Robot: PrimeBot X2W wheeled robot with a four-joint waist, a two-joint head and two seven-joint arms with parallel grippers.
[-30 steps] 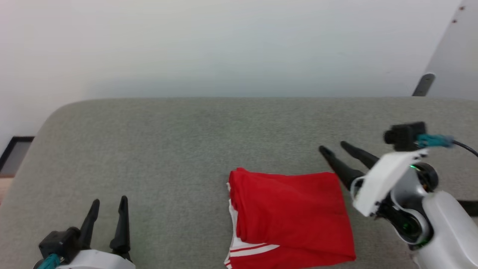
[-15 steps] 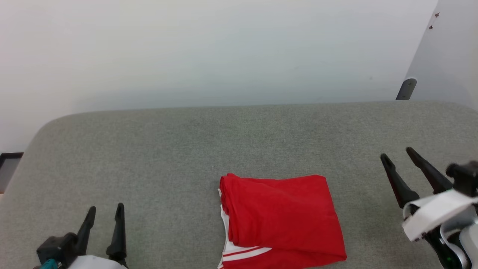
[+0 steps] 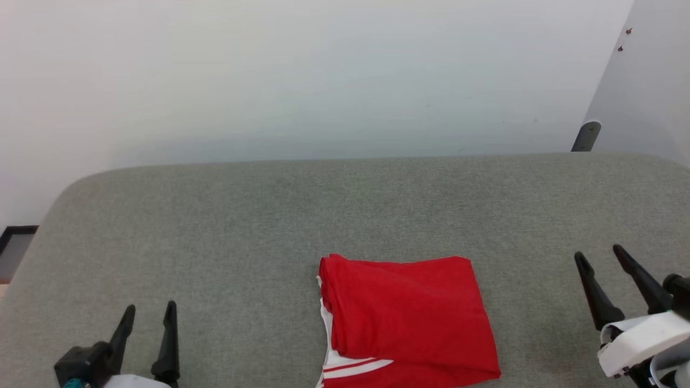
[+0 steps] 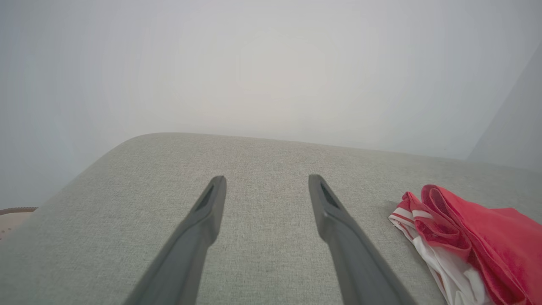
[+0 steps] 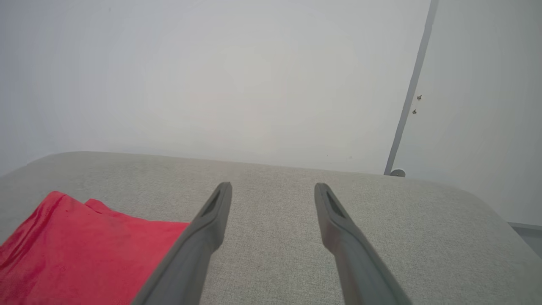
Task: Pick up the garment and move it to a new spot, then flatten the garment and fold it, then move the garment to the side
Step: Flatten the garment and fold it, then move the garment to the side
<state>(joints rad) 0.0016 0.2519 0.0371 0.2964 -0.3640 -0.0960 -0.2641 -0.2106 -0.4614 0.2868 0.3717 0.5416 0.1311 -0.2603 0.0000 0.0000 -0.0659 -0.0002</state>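
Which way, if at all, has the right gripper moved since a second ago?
Yes: the right gripper has pulled away rightward from the folded red jersey, whose corner it was beside.

The left tool (image 3: 151, 305) and right tool (image 3: 598, 251) stand spread, empty.

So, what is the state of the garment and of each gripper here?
garment: folded, lying flat on the grey padded surface, held by nothing.
left gripper: jaws open, empty, apart from the garment.
right gripper: jaws open, empty, apart from the garment.
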